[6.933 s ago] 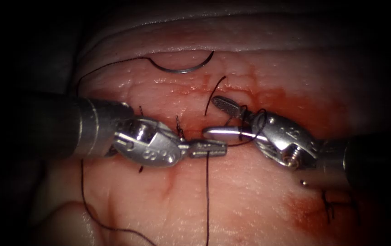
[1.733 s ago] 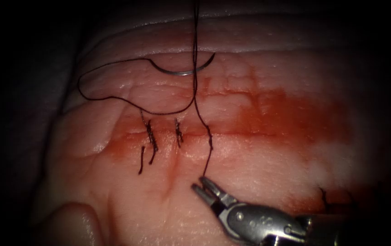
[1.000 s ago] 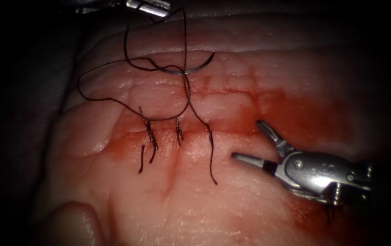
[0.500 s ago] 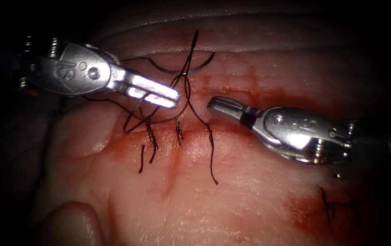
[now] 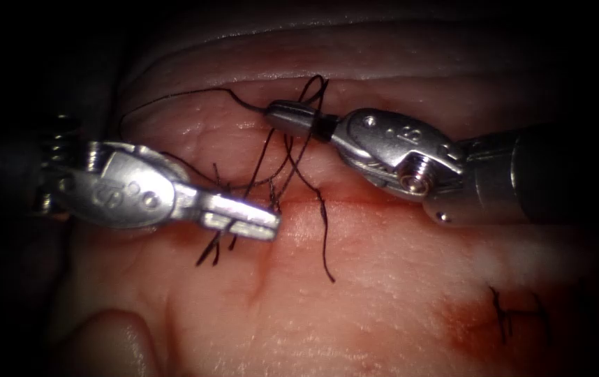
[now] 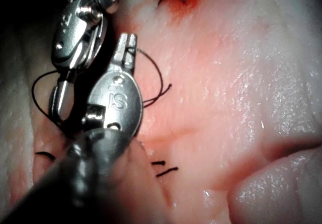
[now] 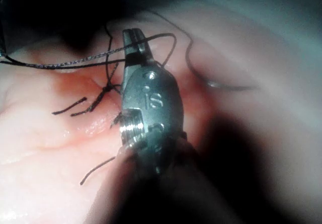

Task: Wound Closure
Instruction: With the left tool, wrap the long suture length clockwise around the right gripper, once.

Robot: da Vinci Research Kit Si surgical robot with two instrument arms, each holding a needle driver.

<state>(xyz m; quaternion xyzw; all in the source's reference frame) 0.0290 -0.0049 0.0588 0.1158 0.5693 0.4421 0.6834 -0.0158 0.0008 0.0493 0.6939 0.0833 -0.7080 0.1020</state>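
The tissue (image 5: 383, 279) has a cut (image 5: 376, 201) running across, reddened with fluid. My left tool (image 5: 270, 225) lies over the stitches at the cut's left end, jaws shut on the thread (image 5: 292, 150); loops trail below it. It shows again close up (image 6: 127, 39), with thread curving off its tip. My right tool (image 5: 273, 112) reaches above the cut, jaws shut within a loop of thread beside the needle; close up (image 7: 132, 33), thread crosses its tip. The curved needle (image 5: 247, 102) (image 7: 226, 86) lies free on the tissue, held by neither tool. A tied stitch (image 5: 322, 209) has a long tail.
Older dark stitches (image 5: 505, 314) sit at the lower right in red fluid. A rounded fold of tissue (image 5: 104, 342) rises at the lower left. A pale ridge (image 5: 355, 56) borders the far side. The right tool's body (image 6: 75, 27) is close beside the left tool.
The left tool came in from the upper left and dropped to the cut, dragging thread. The right tool rose from beside the cut to the needle, and its jaws closed.
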